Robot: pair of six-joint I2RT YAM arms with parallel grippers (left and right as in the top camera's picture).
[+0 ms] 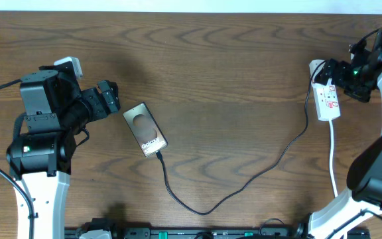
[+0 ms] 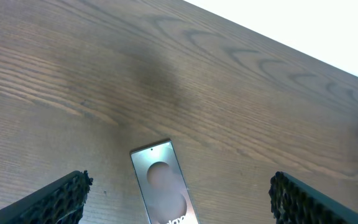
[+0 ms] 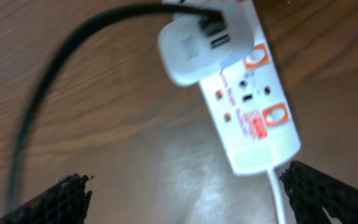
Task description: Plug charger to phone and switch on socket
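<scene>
The phone [image 1: 145, 129] lies flat left of the table's middle, with white "Galaxy" lettering; it also shows in the left wrist view [image 2: 163, 183]. The charger cable [image 1: 244, 179] runs from the phone's lower end in a loop to a white adapter plugged into the socket [image 1: 327, 99] at the far right; the tip sits at the phone's edge. The socket strip with orange-red switches shows in the right wrist view [image 3: 253, 112], the black cable [image 3: 48, 81] beside it. My left gripper [image 2: 179, 199] is open, just left of the phone. My right gripper [image 3: 185, 193] is open above the socket.
The socket's white cord [image 1: 333, 159] runs down toward the front right. A black rail [image 1: 197, 234] lies along the front edge. The right arm's base [image 1: 377, 172] stands at the front right, the left arm's body [image 1: 42, 133] at the left.
</scene>
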